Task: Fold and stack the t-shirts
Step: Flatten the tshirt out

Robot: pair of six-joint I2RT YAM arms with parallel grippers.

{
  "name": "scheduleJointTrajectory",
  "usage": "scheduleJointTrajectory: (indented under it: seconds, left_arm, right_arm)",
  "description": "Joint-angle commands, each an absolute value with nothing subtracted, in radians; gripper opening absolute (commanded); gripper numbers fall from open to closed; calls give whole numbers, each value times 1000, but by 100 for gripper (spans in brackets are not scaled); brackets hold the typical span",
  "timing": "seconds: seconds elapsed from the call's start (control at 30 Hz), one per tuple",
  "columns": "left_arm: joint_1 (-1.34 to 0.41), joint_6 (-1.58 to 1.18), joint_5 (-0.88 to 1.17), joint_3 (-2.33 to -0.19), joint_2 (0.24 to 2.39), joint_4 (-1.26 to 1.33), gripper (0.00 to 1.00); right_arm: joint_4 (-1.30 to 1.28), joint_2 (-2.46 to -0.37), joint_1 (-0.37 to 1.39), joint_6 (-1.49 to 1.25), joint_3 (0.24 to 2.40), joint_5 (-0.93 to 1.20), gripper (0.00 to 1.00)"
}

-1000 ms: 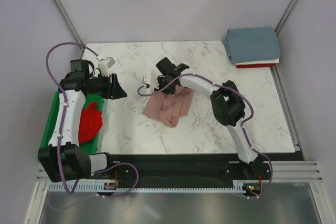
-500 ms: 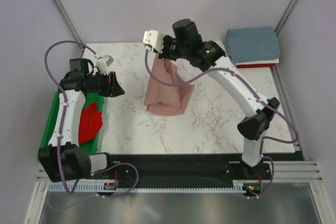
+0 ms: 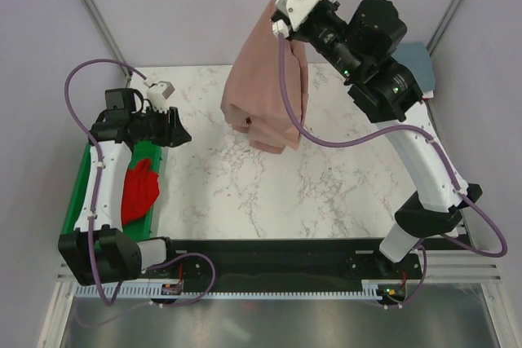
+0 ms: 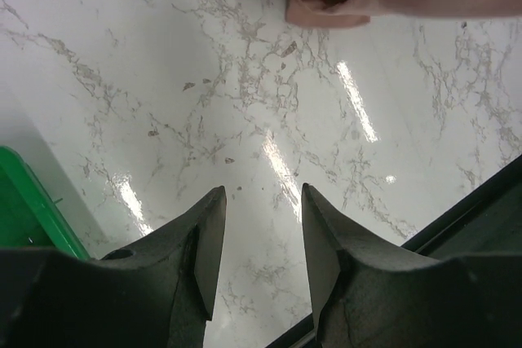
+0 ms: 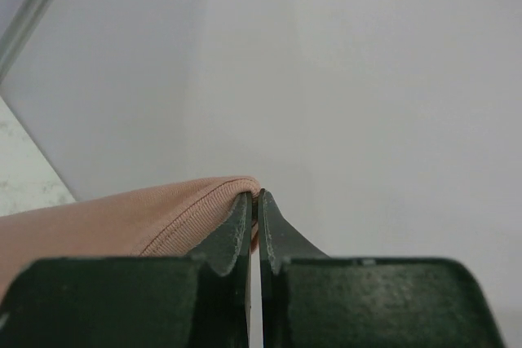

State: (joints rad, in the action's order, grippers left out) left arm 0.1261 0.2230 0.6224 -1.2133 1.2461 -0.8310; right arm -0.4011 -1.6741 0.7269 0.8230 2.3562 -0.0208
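A green plastic tray [image 3: 77,193] sits at the left edge of the table, beside the left arm's lower links. A bright red cloth t-shirt [image 3: 140,189] lies crumpled inside it, partly under that arm. A corner of the tray also shows at the lower left of the left wrist view.

The table [image 3: 326,193] has a white marble-patterned top with grey veining and glossy light reflections. A black strip runs along its near edge, in front of the aluminium rail that carries both arm bases. At the far right corner lies a folded grey-blue cloth t-shirt [image 3: 424,63], largely hidden behind the right arm.

The right gripper [image 5: 254,197] is high above the far side of the table, its jaws pinched together on the ribbed hem of the dusty-pink cloth t-shirt [image 3: 265,95]. The shirt hangs from that grip in long folds over the far middle of the table. Whether its lower end touches the marble cannot be told.

The left gripper [image 4: 261,193] hovers over bare marble just right of the tray. Its jaws are apart with nothing between them, and they point towards the hanging pink cloth.

Plain pale grey walls surround the table, with slanted aluminium posts at the far corners. Purple cables [image 3: 81,87] loop along both arms.
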Motion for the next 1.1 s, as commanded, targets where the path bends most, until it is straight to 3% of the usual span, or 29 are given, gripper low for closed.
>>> scheduleJointTrajectory:
  seconds: [0.0,0.13,0.33,1.07]
  left_arm:
    - [103,267,669,-1253,1201,-815,50]
    - [31,287,681,-1209,1193,-831,51]
    - [-93,324,629,-1088,1226,-824,52]
    - [-391,290,489,-1385,1790,-767,55]
  right_arm:
    - [-364,-1672,704,887,2243,-107,0]
    - [-357,-1617,632,872,1888,-89,0]
    - [-357,-1635,497,784,1642,-86,0]
    - [-357,-1663,367,635,1575,-15,0]
